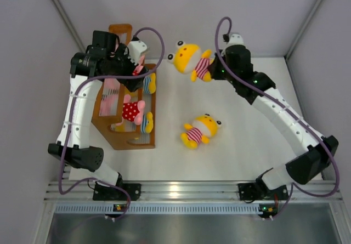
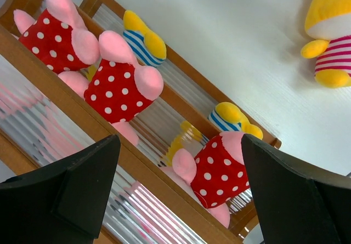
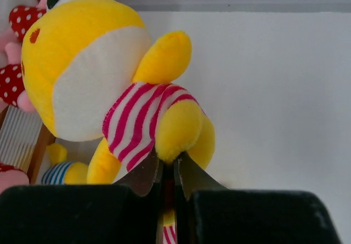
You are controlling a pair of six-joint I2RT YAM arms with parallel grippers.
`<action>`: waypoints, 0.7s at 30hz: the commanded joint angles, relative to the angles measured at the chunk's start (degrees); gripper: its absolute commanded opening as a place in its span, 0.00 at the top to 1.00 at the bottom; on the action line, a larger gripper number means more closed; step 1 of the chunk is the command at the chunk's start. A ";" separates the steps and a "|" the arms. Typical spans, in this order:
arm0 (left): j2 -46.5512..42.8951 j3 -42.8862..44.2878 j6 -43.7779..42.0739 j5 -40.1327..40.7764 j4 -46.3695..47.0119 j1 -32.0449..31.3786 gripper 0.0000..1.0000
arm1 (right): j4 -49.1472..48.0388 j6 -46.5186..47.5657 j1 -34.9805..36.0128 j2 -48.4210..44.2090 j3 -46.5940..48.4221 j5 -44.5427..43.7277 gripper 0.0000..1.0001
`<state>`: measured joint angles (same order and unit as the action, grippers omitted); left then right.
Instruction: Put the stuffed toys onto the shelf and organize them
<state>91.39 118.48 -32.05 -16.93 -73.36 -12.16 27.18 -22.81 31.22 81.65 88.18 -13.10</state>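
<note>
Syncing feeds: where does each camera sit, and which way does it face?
Top external: above, behind the arms, looking down on the table; both arms show.
Left wrist: on left arm, facing the shelf's red dotted toys; open end effector shows.
Right wrist: on right arm, facing the yellow striped toy its shut end effector grips.
Shared: top and right wrist show that toy.
</note>
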 commanded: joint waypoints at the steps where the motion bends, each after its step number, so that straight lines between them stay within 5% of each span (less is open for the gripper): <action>1: -1.13 4.03 1.55 -2.05 -0.03 0.21 0.02 | -0.20 4.69 5.49 5.78 6.55 8.17 1.00; 6: -1.75 6.94 3.58 -7.32 -0.02 0.12 0.02 | 1.73 8.83 10.26 9.40 14.29 12.21 1.00; 21: 2.03 8.17 10.96 -14.88 1.64 -1.90 0.02 | -2.13 9.45 12.28 8.62 16.05 22.59 1.00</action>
<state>92.68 124.51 -24.29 -28.34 -73.65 -13.67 30.24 -14.06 42.61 92.68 100.60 5.32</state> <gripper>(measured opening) 0.981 0.032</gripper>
